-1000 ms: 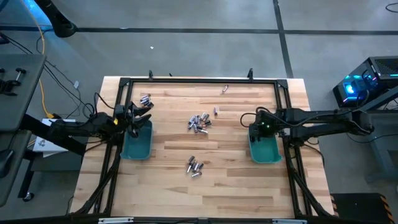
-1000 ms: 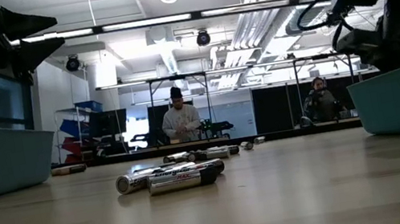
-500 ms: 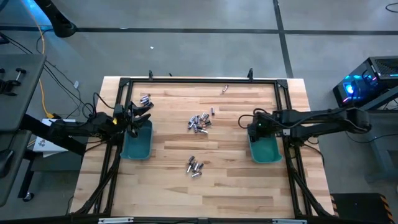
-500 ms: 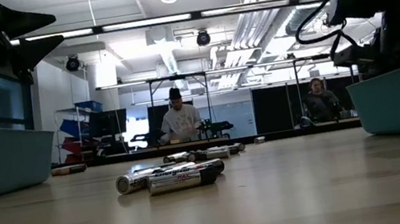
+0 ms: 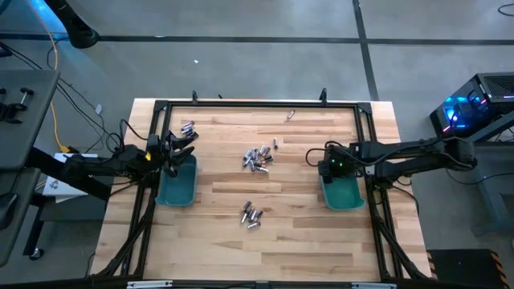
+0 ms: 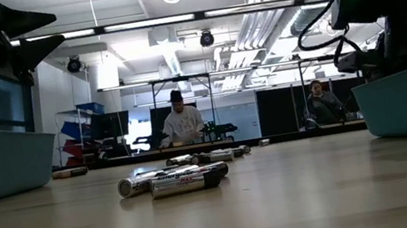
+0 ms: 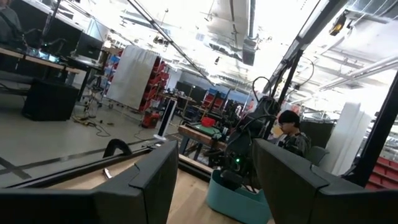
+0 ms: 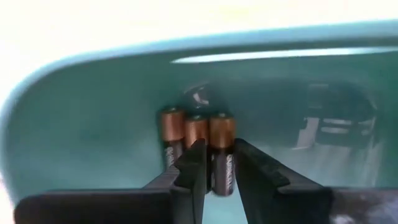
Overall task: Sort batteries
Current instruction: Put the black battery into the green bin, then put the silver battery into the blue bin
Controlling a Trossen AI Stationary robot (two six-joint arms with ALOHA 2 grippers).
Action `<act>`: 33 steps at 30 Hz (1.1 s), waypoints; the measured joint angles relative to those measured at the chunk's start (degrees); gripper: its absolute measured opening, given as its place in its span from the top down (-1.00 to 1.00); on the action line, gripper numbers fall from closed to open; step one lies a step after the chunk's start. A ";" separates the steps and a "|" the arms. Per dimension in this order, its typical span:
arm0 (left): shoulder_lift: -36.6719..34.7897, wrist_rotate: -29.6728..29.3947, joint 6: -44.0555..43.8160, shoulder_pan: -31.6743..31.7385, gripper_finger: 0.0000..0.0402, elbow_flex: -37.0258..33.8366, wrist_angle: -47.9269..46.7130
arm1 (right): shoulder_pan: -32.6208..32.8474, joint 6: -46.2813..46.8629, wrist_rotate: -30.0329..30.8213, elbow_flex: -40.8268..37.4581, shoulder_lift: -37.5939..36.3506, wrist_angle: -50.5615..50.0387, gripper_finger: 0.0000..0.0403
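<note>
- Right wrist view: my right jaws [image 8: 216, 163] are down inside the right bin [image 8: 93, 118], parted a little, with a copper-topped battery [image 8: 222, 152] standing in the gap between the fingers [image 8: 193, 168]; I cannot tell whether they touch it.
- Three copper-topped batteries stand side by side against the bin wall, long axes upright in this view, copper ends pointing away from me.
- High view: my right jaws [image 5: 331, 167] sit over the far end of the right bin [image 5: 344, 195] at the right side of the surface [image 5: 305, 241].
- My left jaws [image 5: 178, 149] are held half open and empty over the far end of the left bin [image 5: 177, 190].
- Loose batteries lie flat on the surface: a heap in the middle [image 5: 257, 157], a smaller group nearer the front [image 5: 251, 215], a few by the left frame [image 5: 188, 128], one at the far edge [image 5: 291, 114].
- Low view: the nearest battery [image 6: 188, 182] lies on its side, long axis running across the picture.
</note>
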 joint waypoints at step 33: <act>0.01 0.00 -1.44 0.00 -0.01 0.00 -0.04 | -23.74 -37.44 -0.84 35.57 18.21 16.16 0.25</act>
